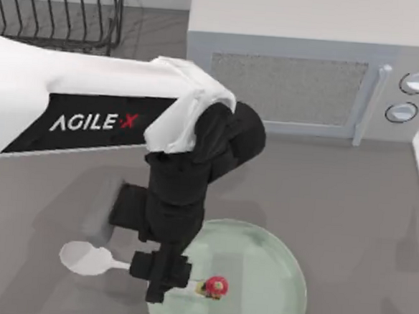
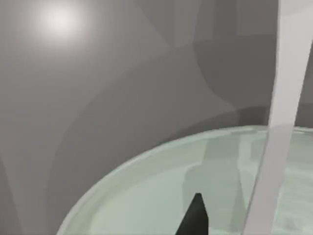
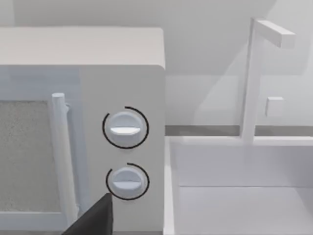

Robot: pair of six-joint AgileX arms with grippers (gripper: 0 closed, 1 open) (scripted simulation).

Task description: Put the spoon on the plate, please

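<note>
The pale green plate (image 1: 259, 272) lies at the front of the table, right of centre. My left gripper (image 1: 159, 277) hangs over the plate's left rim, shut on the handle of the white spoon (image 1: 84, 257). The spoon's bowl sticks out to the left over the bare grey table. In the left wrist view the spoon (image 2: 282, 122) runs as a white strip across the plate's rim (image 2: 146, 164), with one dark fingertip (image 2: 195, 218) beside it. A dark fingertip (image 3: 93, 218) of my right gripper faces the microwave.
The small red and yellow end of the spoon's handle is over the plate near the left gripper. The white microwave (image 1: 294, 84) stands at the back, a black wire rack (image 1: 58, 10) at the back left. A white sink (image 3: 244, 191) with a faucet (image 3: 252, 73) lies right of the microwave.
</note>
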